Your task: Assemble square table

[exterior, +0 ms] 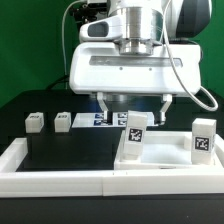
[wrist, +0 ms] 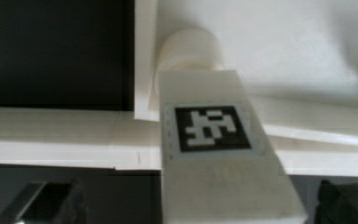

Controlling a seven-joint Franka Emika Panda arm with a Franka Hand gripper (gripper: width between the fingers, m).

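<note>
**Gripper** (exterior: pixel 133 104): The jaws stand fully apart and hold nothing. In the exterior view the gripper hangs at frame centre, fingers pointing down.

**Key relation:** The leg (exterior: pixel 133 138) lies directly below the gripper, at frame centre. It is near upright with a slight tilt, and its tag faces the camera. One finger stands to each side of the leg's top, and no contact is visible. In the wrist view the leg (wrist: pixel 208 135) sits between the two dark fingertips (wrist: pixel 44 200) with a gap on each side. Its long axis runs down the middle of the opening, across the closing direction.

**Judgement:** The coming move calls for a straight descent, then closure across the leg's width. Little sideways correction appears necessary. The tilt could let the leg twist as the jaws close.

**Slab** (exterior: pixel 165 178): It occupies the lower right of the exterior view. The leg's foot meets its near left corner. Whether the foot is seated in a corner hole cannot be told.

**Other parts:**
- The second leg (exterior: pixel 203 140) stands upright at the frame's right edge, on the slab.
- The third leg (exterior: pixel 35 122) and fourth leg (exterior: pixel 63 120) rest on the black surface (exterior: pixel 60 145) at mid-left, well apart from the gripper.
- The marker board (exterior: pixel 98 118) lies behind the gripper.
</note>
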